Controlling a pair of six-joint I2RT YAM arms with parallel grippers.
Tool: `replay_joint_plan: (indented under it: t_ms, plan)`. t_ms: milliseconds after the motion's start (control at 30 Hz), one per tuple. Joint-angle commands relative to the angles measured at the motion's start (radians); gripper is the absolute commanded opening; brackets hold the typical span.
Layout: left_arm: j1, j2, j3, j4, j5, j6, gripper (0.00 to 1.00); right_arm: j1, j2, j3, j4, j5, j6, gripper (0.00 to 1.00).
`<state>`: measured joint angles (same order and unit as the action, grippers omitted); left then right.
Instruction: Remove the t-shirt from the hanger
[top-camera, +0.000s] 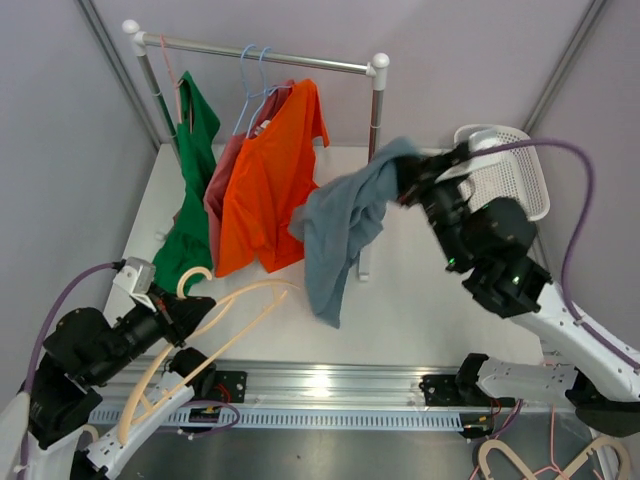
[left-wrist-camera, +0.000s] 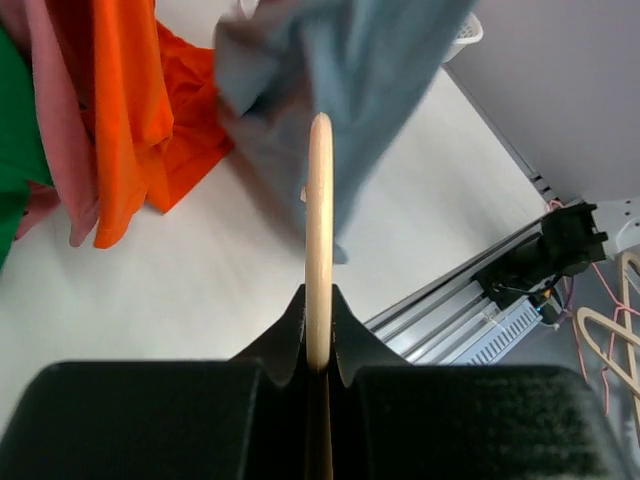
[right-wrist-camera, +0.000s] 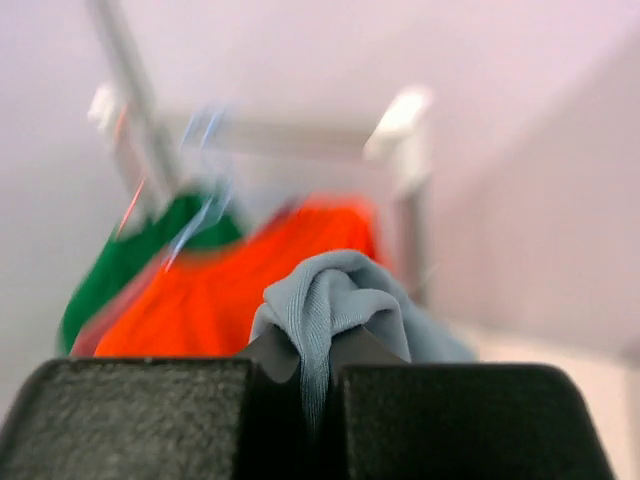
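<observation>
Pinched in right hand (top-camera: 407, 188): t-shirt (top-camera: 340, 225), dangling beside rack post (top-camera: 376, 110), open table (top-camera: 420, 310) below. Clamped in left hand (left-wrist-camera: 319, 335): hanger (left-wrist-camera: 319, 220), near-left table edge, apart from t-shirt.

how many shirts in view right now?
4. Green shirt, pink shirt and orange shirt hang on the rack; grey-blue shirt gripped by the right gripper. Others may hide behind.

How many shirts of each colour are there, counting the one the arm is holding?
Green fabric t-shirt: 1
Pink fabric t-shirt: 1
Orange fabric t-shirt: 1
Grey-blue fabric t-shirt: 1
Total: 4
</observation>
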<state>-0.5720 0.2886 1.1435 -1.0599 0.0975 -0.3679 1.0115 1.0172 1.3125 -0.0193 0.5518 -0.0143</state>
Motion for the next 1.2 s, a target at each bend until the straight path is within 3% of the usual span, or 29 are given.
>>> replay_joint_plan:
  t_ms: [0,133,167,200,233,267,333,400,467,600,667,833,933,1033,1133,1167]
  plan:
    - [0.001,-0.012,-0.011,0.081,-0.025,0.003,0.01,-0.146,0.027,0.176,0.363,-0.068,-0.22,0.0]
    - [0.001,0.013,-0.004,0.113,-0.038,0.018,0.01,-0.402,0.313,0.629,0.193,-0.205,-0.145,0.0]
    - [0.001,0.024,-0.002,0.124,-0.038,0.023,0.01,-0.516,0.387,0.879,0.133,-0.239,-0.103,0.0]
    - [0.001,0.033,-0.005,0.132,-0.036,0.029,0.0,-0.583,0.476,1.048,-0.056,-0.262,-0.061,0.0]
    - [0.001,0.058,-0.005,0.146,-0.035,0.032,0.01,-0.65,0.688,1.237,-0.144,-0.3,-0.014,0.0]
    - [0.001,0.069,-0.007,0.155,-0.033,0.032,0.01,-0.709,0.784,1.539,-0.219,-0.334,0.076,0.0]
    - [0.001,0.099,-0.008,0.187,-0.03,0.038,0.01,-0.841,0.81,1.437,-0.162,-0.383,0.176,0.0]
    - [0.001,0.128,-0.001,0.215,-0.03,0.046,0.01,-0.969,0.729,1.16,-0.02,-0.438,0.351,0.0]
    - [0.001,0.148,0.005,0.236,-0.036,0.053,0.01,-1.057,0.75,1.099,0.008,-0.478,0.468,0.0]
    - [0.001,0.19,0.01,0.294,-0.071,0.086,0.01,-1.191,0.908,1.206,-0.091,-0.562,0.641,0.0]
    - [0.001,0.217,0.007,0.351,-0.084,0.098,0.01,-1.231,0.977,1.301,-0.139,-0.605,0.666,0.0]
    - [0.001,0.36,0.062,0.435,-0.125,0.118,0.01,-1.257,1.067,1.306,-0.148,-0.665,0.649,0.0]
    - [0.001,0.484,0.122,0.507,-0.137,0.13,0.01,-1.255,1.081,1.286,-0.238,-0.681,0.608,0.0]
    - [0.001,0.624,0.192,0.575,-0.163,0.149,0.01,-1.266,1.107,1.156,-0.399,-0.664,0.628,0.0]
    - [-0.002,0.763,0.301,0.61,-0.183,0.17,0.0,-1.295,1.207,1.156,-0.631,-0.785,0.628,0.0]
    - [-0.002,0.799,0.33,0.61,-0.211,0.185,0.01,-1.3,1.292,1.175,-0.747,-0.818,0.622,0.06]
